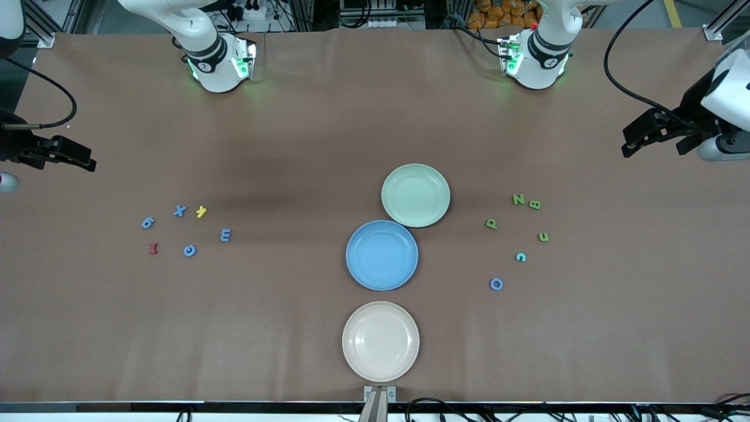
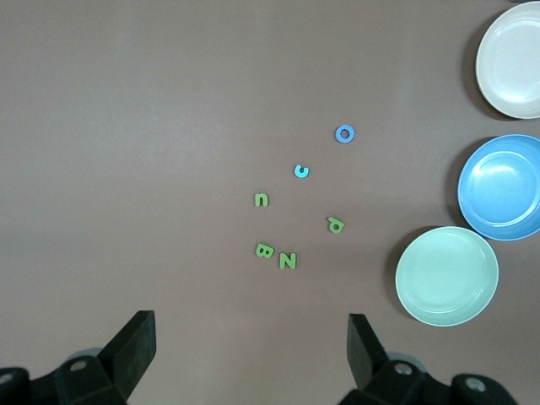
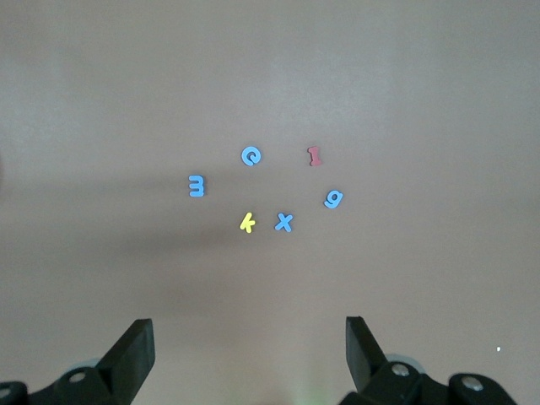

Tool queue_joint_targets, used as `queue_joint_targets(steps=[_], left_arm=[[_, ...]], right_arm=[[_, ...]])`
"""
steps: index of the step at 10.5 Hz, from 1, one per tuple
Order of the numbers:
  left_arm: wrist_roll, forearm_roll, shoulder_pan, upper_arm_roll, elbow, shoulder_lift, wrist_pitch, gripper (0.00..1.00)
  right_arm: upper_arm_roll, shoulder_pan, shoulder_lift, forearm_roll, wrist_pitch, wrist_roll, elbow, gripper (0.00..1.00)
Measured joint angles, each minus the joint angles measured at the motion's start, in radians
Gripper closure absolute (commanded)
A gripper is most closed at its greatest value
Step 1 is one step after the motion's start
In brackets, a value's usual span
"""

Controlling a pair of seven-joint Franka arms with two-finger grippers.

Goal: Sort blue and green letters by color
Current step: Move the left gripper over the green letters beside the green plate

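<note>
Blue letters 6 (image 1: 147, 222), X (image 1: 179, 211), E (image 1: 225, 235) and G (image 1: 190, 251) lie toward the right arm's end of the table. Green letters N (image 1: 518, 199), B (image 1: 534, 204), P (image 1: 491, 224) and U (image 1: 543, 237) lie toward the left arm's end, with a blue O (image 1: 496, 284) nearer the camera. My right gripper (image 1: 88, 164) is open and empty, high over the table's edge. My left gripper (image 1: 630, 143) is open and empty, high over its own end. The left wrist view shows N (image 2: 288, 261) and P (image 2: 336, 224); the right wrist view shows X (image 3: 285, 222) and E (image 3: 197, 186).
Three empty plates stand in a row mid-table: pale green (image 1: 415, 195), blue (image 1: 381, 255), and beige (image 1: 380, 341) nearest the camera. A yellow K (image 1: 201, 211) and a dark red I (image 1: 153, 248) lie among the blue letters. A teal C (image 1: 520, 257) lies near the U.
</note>
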Motion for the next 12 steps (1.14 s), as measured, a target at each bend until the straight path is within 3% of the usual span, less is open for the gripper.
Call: queue_joint_targets(steps=[9,12], left_arm=[[0.016,0.000,-0.009,-0.005,-0.003,0.004,-0.001,0.00],[0.016,0.000,-0.011,-0.011,-0.034,0.073,-0.003,0.00]], right_arm=[[0.000,-0.002,-0.001,0.000,0.022,0.000,0.001,0.00],[0.000,-0.002,-0.001,0.000,0.022,0.000,0.001,0.00]])
